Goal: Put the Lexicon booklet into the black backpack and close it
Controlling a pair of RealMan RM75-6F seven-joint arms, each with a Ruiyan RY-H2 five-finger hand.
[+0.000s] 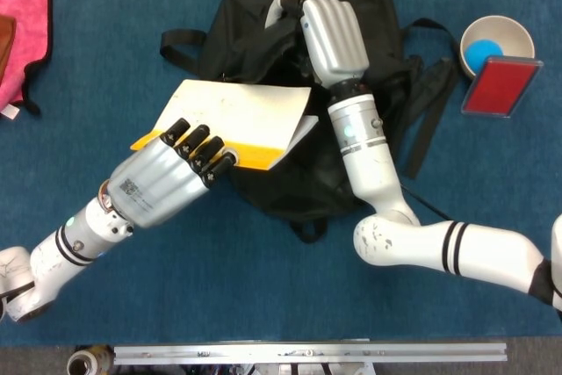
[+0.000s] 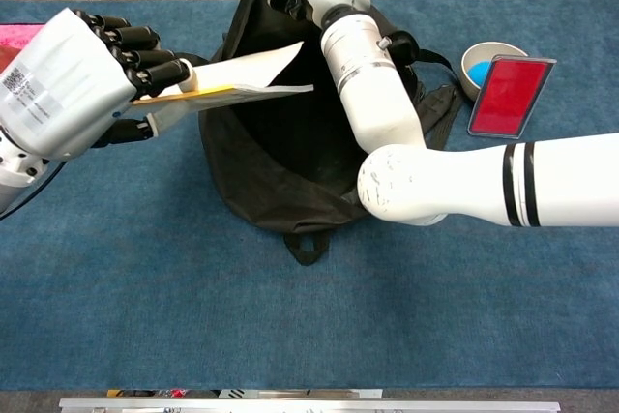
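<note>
The black backpack [image 1: 299, 85] lies on the blue table [image 1: 105, 32] in the upper middle of the head view, with its mouth pulled open; the right hand [image 1: 332, 37] sits at the top of the bag with its fingers curled over the edge of the opening, holding the cloth up; its white arm runs down across the bag to the lower right of the frame.

The left hand [image 1: 167, 177] is at the middle left; its dark fingers [image 1: 204, 148] are closed on the Lexicon booklet [image 1: 237, 116], gripping it by the yellow edge; the booklet is white on top and tilts over the left side of the bag, and its far corner hangs over the opening.

In the upper right corner a bowl [image 1: 497, 41] with something blue inside stands next to a red card [image 1: 500, 85]; the card touches the bowl; a pink cloth [image 1: 22, 37] lies at the upper left edge.
</note>
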